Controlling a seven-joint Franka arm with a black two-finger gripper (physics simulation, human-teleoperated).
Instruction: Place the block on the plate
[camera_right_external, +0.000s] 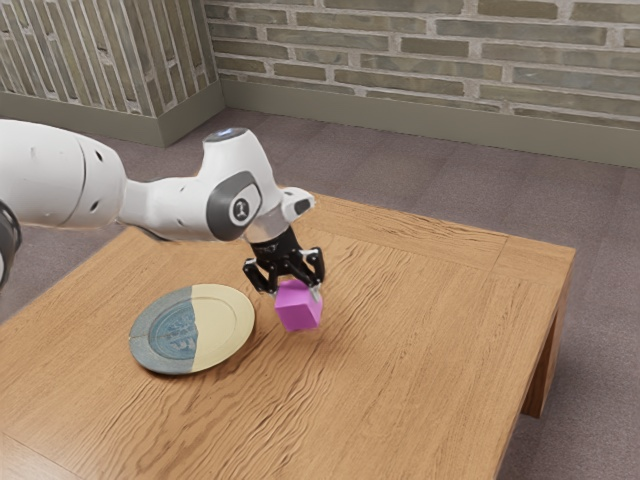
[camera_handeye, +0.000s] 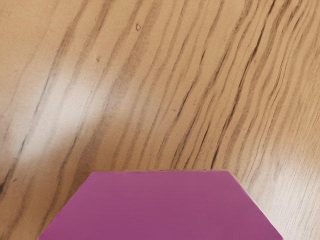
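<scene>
magenta cube (camera_right_external: 298, 308): over the middle of the wooden table (camera_right_external: 420, 360), off the plate, looks slightly tilted
black two-finger gripper (camera_right_external: 294, 292): closed on the cube from both sides, pretty sure
blue-and-cream plate (camera_right_external: 226, 330): flat, just beside the cube, toward the exterior view's left
could go wrong: carried too low, cube clips the raised rim and twists loose; let go tilted, it probably tips

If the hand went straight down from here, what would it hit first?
Most likely the table, met by the underside of the block in the hand, beside the plate. Whether any gap remains beneath is unclear.
</scene>
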